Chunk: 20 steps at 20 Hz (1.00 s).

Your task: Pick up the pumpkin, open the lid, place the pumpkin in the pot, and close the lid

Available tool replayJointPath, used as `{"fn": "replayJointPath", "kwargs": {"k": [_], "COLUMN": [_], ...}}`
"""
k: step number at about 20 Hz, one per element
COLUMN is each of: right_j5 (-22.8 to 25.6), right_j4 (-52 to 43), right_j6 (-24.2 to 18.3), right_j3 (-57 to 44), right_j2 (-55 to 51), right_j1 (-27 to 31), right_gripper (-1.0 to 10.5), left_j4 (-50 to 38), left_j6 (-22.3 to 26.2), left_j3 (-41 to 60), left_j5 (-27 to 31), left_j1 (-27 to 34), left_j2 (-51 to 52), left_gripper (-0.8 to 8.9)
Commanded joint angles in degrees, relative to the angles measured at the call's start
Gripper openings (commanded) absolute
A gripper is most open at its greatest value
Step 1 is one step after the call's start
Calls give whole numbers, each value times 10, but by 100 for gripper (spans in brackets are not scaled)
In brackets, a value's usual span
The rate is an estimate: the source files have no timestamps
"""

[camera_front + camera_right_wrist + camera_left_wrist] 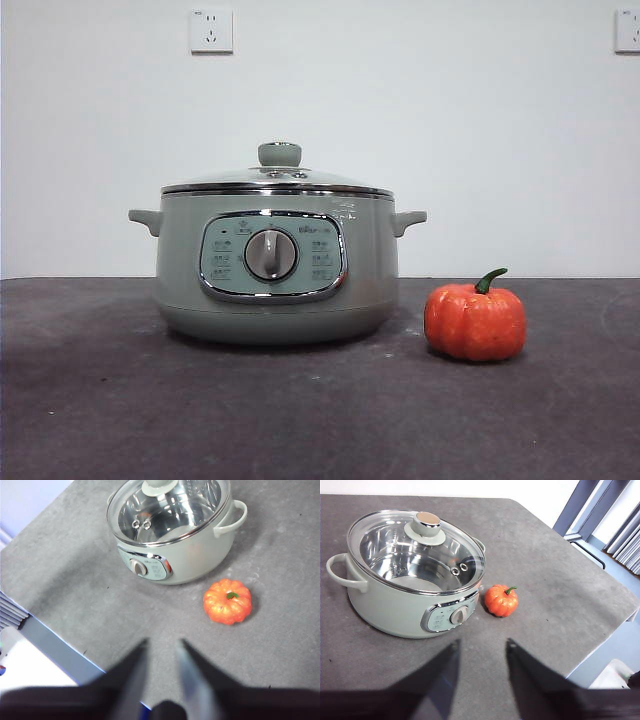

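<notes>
The sage-green pot [275,270] stands on the dark table, with the glass lid [278,180] closed on it. The orange pumpkin [475,320] sits on the table just right of the pot, upright, stem up. Neither gripper shows in the front view. In the left wrist view my left gripper [482,647] is open and empty, held above the table in front of the pot [395,605], lid [415,550] and pumpkin [501,600]. In the right wrist view my right gripper [162,647] is open and empty, above the table short of the pot [185,555] and pumpkin [227,601].
The grey table [300,420] ends at an edge off to one side in each wrist view. A white wall with two sockets [211,30] stands behind the table.
</notes>
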<state>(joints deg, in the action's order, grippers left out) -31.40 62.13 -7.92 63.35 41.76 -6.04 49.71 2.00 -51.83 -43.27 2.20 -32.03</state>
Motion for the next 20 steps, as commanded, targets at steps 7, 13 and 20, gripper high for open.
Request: {"fn": "replayJointPath", "kwargs": {"k": [7,13,20], "right_j5": [1,34,128], "right_j4": [-8,-69,-154], "right_j6": [16,-7,-21], "right_j3": [1,1,1], "right_j2": [28,142,325], "right_j1": [-16,-71,-125], "right_gripper": [755,755,755], "left_j4": [-1,-1,-1], "left_j6": [6,6,6], "left_j3": [0,0,0], "left_j5": [-4,-4,-4], "left_j1": [0,0,0], "left_j2": [0,0,0], "left_gripper": [723,723,723]}}
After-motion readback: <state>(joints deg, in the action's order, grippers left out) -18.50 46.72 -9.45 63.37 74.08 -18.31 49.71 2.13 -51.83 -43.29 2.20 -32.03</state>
